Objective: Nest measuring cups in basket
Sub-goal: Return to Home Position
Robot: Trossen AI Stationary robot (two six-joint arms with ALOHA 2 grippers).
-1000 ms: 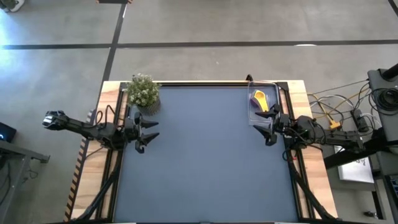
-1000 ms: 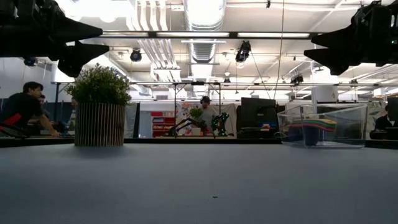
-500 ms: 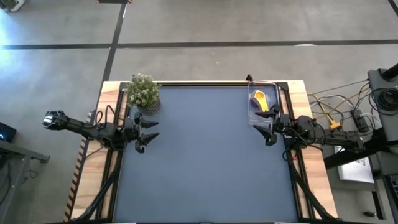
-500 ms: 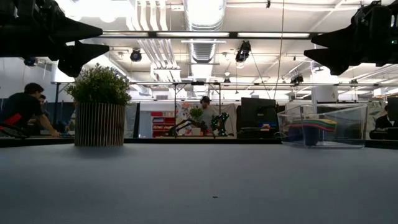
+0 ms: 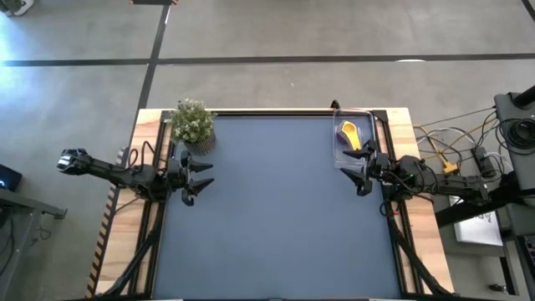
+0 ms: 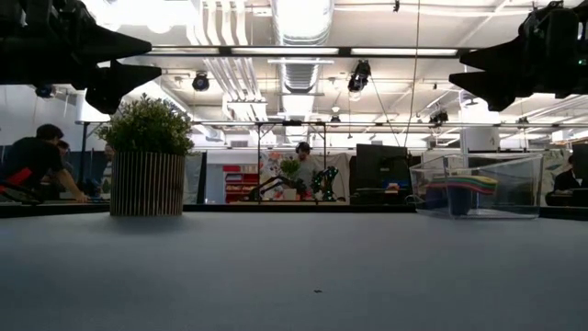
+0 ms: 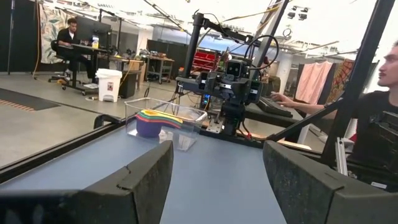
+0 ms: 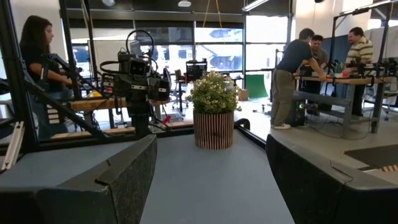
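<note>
The measuring cups [image 5: 354, 136] sit nested as one coloured stack inside the clear basket [image 5: 354, 125] near the table's far right corner; yellow shows on top, and the low view shows the stack's coloured rims [image 6: 461, 185] through the basket wall [image 6: 519, 184]. The left wrist view also shows the stack [image 7: 157, 118] in the basket [image 7: 186, 127]. My right gripper [image 5: 359, 175] hovers open just on the near side of the basket, above the table. My left gripper [image 5: 194, 176] hovers open at the table's left edge, near the plant.
A small potted plant [image 5: 193, 123] in a ribbed pot stands at the far left corner. The blue-grey table mat [image 5: 276, 217] spreads between the two arms. People work at desks in the room beyond the table.
</note>
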